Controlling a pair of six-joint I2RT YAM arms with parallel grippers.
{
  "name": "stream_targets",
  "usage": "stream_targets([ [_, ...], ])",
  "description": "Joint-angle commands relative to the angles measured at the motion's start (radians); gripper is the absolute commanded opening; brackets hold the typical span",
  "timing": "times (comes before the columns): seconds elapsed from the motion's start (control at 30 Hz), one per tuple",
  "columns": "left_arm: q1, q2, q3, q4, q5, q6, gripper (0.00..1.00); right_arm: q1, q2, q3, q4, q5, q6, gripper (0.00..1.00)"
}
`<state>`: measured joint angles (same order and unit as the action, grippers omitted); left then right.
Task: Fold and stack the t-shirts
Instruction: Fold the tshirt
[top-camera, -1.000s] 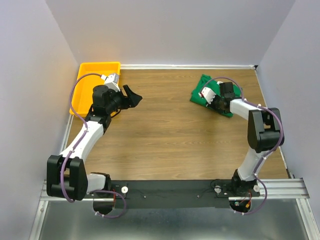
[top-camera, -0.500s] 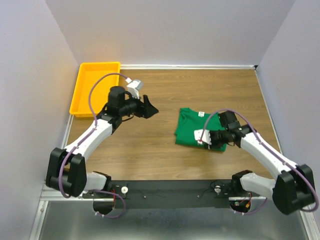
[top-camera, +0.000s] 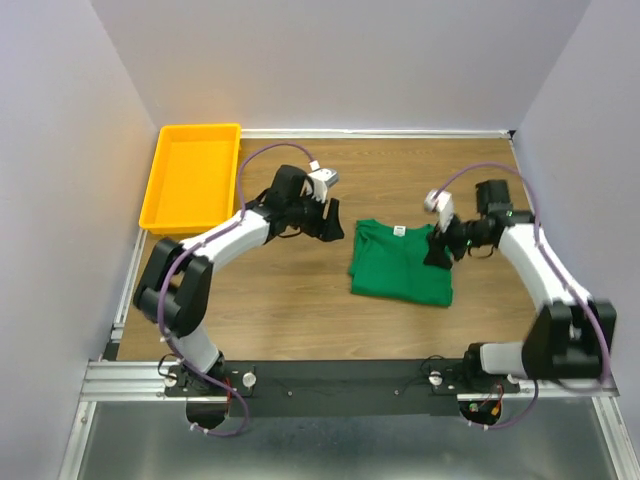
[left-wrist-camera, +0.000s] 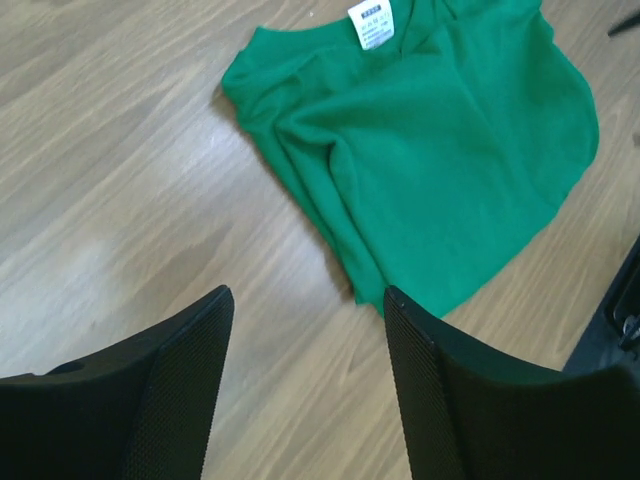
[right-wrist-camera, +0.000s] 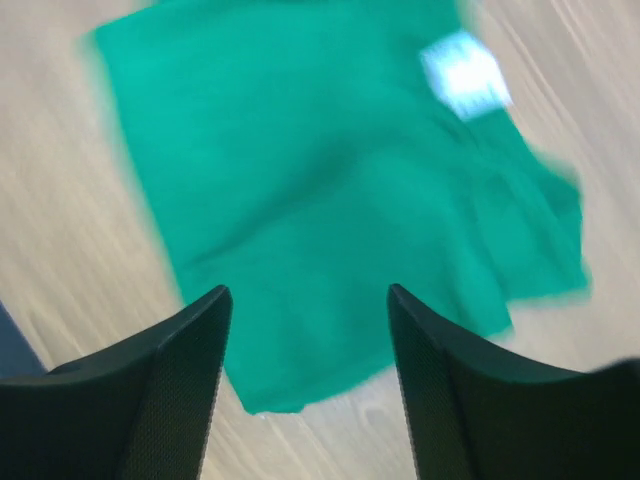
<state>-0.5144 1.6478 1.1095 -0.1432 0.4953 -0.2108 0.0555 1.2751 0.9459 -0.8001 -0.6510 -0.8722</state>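
1 second ago the green t-shirt (top-camera: 398, 265) lay bunched at the far right of the wooden table (top-camera: 300, 310), under the right gripper (top-camera: 440, 248). It now lies spread in a rough rectangle at the middle right, in the same spot as half a second ago. In that half second the right gripper has left the shirt's near right corner and now hangs over its right edge. The left gripper (top-camera: 328, 222), which was beside the yellow tray (top-camera: 195, 175) 1 second ago, has crossed the table and now sits just left of the shirt's collar end. The tray itself has not moved from the far left corner. The top view shows both arms flanking the shirt but not how the jaws stand; the 2 wrist cameras show that. In the left wrist view the left gripper (left-wrist-camera: 307, 300) has its jaws wide apart, with only bare wood between them. The shirt (left-wrist-camera: 440, 170) lies just beyond, creased along its near edge, with the white neck label (left-wrist-camera: 371, 22) sharp at the top. The right wrist view is motion-blurred. Even so, the right gripper (right-wrist-camera: 310, 295) shows its jaws spread and holding nothing, with the shirt (right-wrist-camera: 320, 190) below and the label (right-wrist-camera: 465, 75) only a pale smear.
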Motion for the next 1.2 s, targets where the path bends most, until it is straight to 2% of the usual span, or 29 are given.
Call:
stream_targets([
  [0.0,-0.038,0.110,0.105,-0.018,-0.018,-0.025,0.68,-0.221,0.196,0.094,0.005,-0.153,0.367,0.65],
  [0.07,-0.053,0.156,0.143,-0.010,-0.012,-0.042,0.65,-0.273,0.263,0.126,0.033,-0.153,0.475,0.63],
  [0.27,-0.088,0.237,0.199,0.034,0.034,-0.116,0.50,-0.312,0.293,0.134,0.107,-0.049,0.596,0.62],
  [0.4,-0.099,0.283,0.214,0.065,0.046,-0.140,0.50,-0.351,0.334,0.145,0.137,-0.025,0.628,0.62],
  [0.67,-0.101,0.346,0.256,0.062,0.055,-0.150,0.48,-0.352,0.457,0.149,0.190,-0.016,0.636,0.59],
  [1.17,-0.104,0.474,0.371,-0.012,-0.024,-0.174,0.45,-0.352,0.478,0.159,0.222,-0.044,0.648,0.56],
])
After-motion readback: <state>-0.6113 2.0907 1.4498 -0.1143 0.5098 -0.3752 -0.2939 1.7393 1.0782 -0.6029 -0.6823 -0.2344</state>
